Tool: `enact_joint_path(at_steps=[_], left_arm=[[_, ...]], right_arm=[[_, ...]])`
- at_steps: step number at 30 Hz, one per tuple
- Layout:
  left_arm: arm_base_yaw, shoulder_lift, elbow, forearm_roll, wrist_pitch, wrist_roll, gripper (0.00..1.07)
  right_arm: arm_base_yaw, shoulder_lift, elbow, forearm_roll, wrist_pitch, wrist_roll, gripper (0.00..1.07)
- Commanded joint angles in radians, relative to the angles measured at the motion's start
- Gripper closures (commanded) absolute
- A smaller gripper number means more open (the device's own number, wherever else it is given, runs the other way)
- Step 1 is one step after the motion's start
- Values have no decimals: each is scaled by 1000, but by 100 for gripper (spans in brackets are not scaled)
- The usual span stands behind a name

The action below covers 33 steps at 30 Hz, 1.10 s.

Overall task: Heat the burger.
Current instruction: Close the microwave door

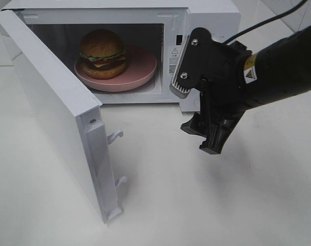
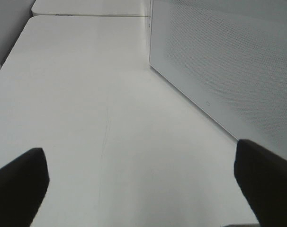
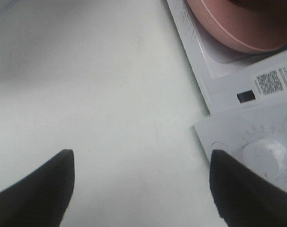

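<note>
The burger (image 1: 102, 53), with a golden-brown bun, lettuce and cheese, sits on a round pink plate (image 1: 140, 72) inside the open white microwave (image 1: 212, 15). My right gripper (image 1: 202, 137) hangs in front of the microwave's control panel, fingers pointing down at the table, outside the cavity and apart from the burger. In the right wrist view that gripper (image 3: 143, 189) is open with only bare table between its fingertips, and the pink plate's rim (image 3: 228, 33) shows. My left gripper (image 2: 142, 189) is open and empty beside the microwave's perforated side wall (image 2: 228, 61). The exterior view does not show it.
The microwave door (image 1: 53, 102) stands swung wide open toward the front left, its latch hooks (image 1: 116, 136) sticking out. A white dial (image 3: 266, 153) sits on the control panel close to my right gripper. The white table (image 1: 196, 205) stretches in front.
</note>
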Motion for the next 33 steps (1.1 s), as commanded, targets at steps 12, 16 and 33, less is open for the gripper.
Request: enact_joint_path(at_steps=[12, 16, 33], left_arm=[[-2, -15, 0, -2, -14, -3, 7], [-2, -15, 0, -2, -14, -3, 7], [-2, -15, 0, -2, -14, -3, 7]], right_arm=[[-2, -241, 127, 84, 212, 329, 31], [-2, -306, 127, 84, 332, 387, 31], [-2, -527, 127, 84, 642, 504, 31]])
